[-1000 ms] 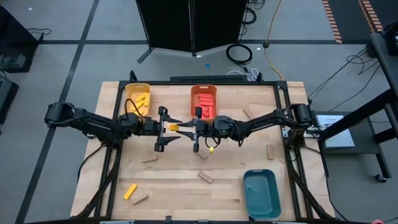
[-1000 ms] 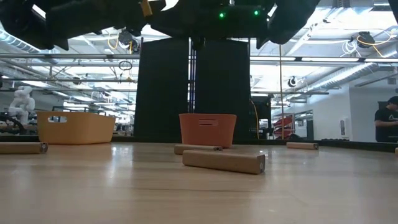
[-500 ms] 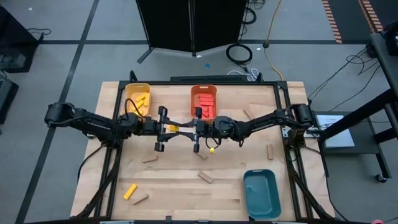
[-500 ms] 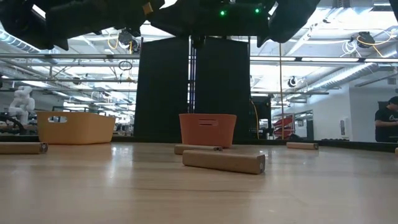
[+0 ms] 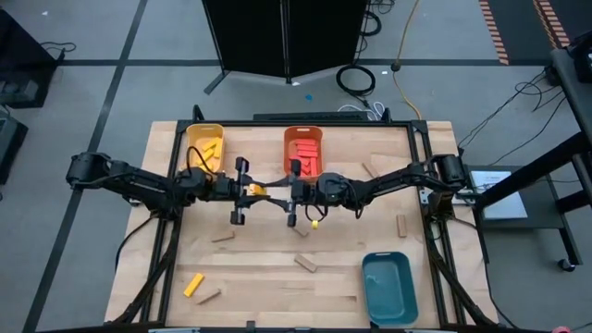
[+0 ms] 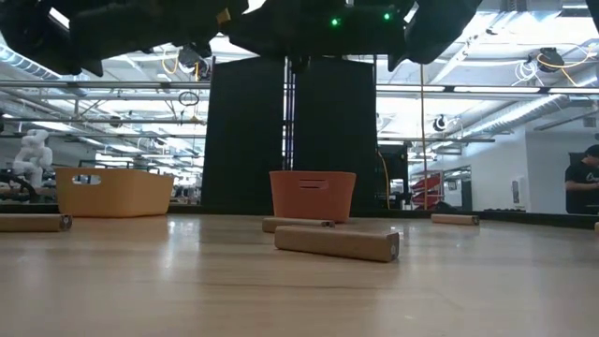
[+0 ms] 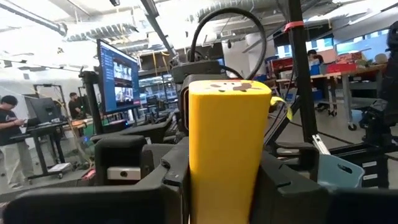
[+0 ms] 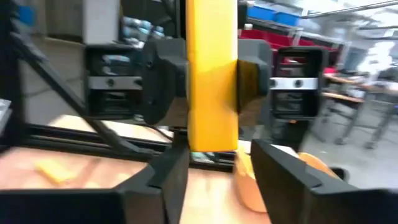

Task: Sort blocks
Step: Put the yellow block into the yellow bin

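A yellow block point(image 5: 260, 191) hangs level above the table's middle, between my two grippers. My left gripper point(image 5: 250, 191) comes from the table's left and is shut on it. The left wrist view shows the block point(image 7: 227, 155) rising from between that gripper's fingers. My right gripper point(image 5: 283, 191) faces it from the right. Its fingers stand open on either side of the block's point(image 8: 211, 74) right end, with a gap showing on one side. Several tan blocks point(image 5: 306, 263) and one more yellow block point(image 5: 193, 284) lie flat on the table. My left gripper pinches the yellow block's left end point(image 7: 224, 186) between its two fingers point(image 8: 165, 81). The fingers come level from the table's left and lie along the block. The block is lifted clear of the table and sticks out level toward the right gripper.
A yellow bin point(image 5: 204, 146) and an orange bin point(image 5: 304, 153) stand at the far edge, and a teal bin point(image 5: 388, 287) at the near right. A small yellow piece point(image 5: 315, 222) hangs from the right gripper. In the low view a tan block point(image 6: 337, 243) lies in the foreground.
My left gripper has shut its fingers on the yellow block, which stayed in place between the two grippers. Neither arm has otherwise shifted.
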{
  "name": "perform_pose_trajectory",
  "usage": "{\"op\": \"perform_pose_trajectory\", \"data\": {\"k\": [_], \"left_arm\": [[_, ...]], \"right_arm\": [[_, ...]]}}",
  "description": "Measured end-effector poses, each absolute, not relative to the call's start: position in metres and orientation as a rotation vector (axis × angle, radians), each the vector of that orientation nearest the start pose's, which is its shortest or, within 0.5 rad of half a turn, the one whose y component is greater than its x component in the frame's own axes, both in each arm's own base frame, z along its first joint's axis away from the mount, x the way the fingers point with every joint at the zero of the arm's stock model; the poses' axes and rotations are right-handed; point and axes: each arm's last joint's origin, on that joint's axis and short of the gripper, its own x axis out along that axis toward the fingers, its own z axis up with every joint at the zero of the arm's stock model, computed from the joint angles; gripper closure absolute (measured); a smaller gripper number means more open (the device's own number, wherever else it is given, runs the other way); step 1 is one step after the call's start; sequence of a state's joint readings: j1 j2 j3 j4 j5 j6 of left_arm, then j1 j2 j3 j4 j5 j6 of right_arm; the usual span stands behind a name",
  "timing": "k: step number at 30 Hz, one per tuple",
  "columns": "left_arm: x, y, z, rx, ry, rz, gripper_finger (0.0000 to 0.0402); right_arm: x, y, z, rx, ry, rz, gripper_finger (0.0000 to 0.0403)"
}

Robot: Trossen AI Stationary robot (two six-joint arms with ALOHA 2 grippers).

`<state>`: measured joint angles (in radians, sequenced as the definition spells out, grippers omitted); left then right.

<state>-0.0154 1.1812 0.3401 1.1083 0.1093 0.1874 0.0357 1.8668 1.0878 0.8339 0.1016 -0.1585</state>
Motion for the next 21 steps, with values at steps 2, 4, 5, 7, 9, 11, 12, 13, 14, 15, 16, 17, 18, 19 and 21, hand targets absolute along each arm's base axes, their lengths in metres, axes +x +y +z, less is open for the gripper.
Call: {"op": "perform_pose_trajectory", "data": {"k": [2,4,5,7,9,11,12,13,14,15,16,17,18,19,21], "left_arm": [[0.22,-0.005,0.231,0.189,-0.257,-0.052,0.0313],[0.216,-0.003,0.232,0.18,-0.209,0.03,0.0313],[0.212,-0.001,0.233,0.179,-0.18,0.075,0.0313],[0.203,0.003,0.235,0.175,-0.101,0.195,0.0313],[0.189,0.008,0.236,0.178,-0.009,0.371,0.0313],[0.172,0.015,0.235,0.186,0.105,0.614,0.0313],[0.163,0.019,0.236,0.179,0.152,0.747,0.0313],[0.155,0.024,0.236,0.169,0.189,0.873,0.0313],[0.147,0.029,0.237,0.166,0.22,0.982,0.0313],[0.139,0.034,0.236,0.164,0.246,1.068,0.0313],[0.133,0.039,0.236,0.152,0.261,1.129,0.0313],[0.128,0.043,0.235,0.128,0.266,1.17,0.0313],[0.125,0.048,0.233,0.103,0.277,1.194,0.0313],[0.122,0.052,0.23,0.084,0.295,1.204,0.0313],[0.118,0.062,0.224,0.062,0.362,1.236,0.0313]], "right_arm": [[0.41,0.01,0.231,-0.186,-0.031,-0.121,0.0223],[0.409,0.008,0.228,-0.237,0.013,-0.187,0.0203],[0.409,0.007,0.225,-0.264,0.045,-0.221,0.0194],[0.408,0.004,0.22,-0.314,0.12,-0.301,0.0179],[0.407,0.002,0.213,-0.356,0.204,-0.367,0.0169],[0.405,0.001,0.207,-0.377,0.279,-0.404,0.0164],[0.404,0.0,0.205,-0.383,0.306,-0.413,0.0164],[0.404,0.0,0.203,-0.387,0.324,-0.415,0.0164],[0.404,0.0,0.202,-0.389,0.331,-0.414,0.0164],[0.404,0.001,0.202,-0.389,0.334,-0.413,0.0166],[0.404,0.001,0.202,-0.39,0.334,-0.413,0.0167],[0.404,0.001,0.202,-0.39,0.334,-0.412,0.0168],[0.404,0.001,0.202,-0.391,0.333,-0.413,0.0168],[0.404,0.001,0.202,-0.392,0.331,-0.413,0.0168],[0.404,0.001,0.204,-0.394,0.318,-0.414,0.0169]]}}
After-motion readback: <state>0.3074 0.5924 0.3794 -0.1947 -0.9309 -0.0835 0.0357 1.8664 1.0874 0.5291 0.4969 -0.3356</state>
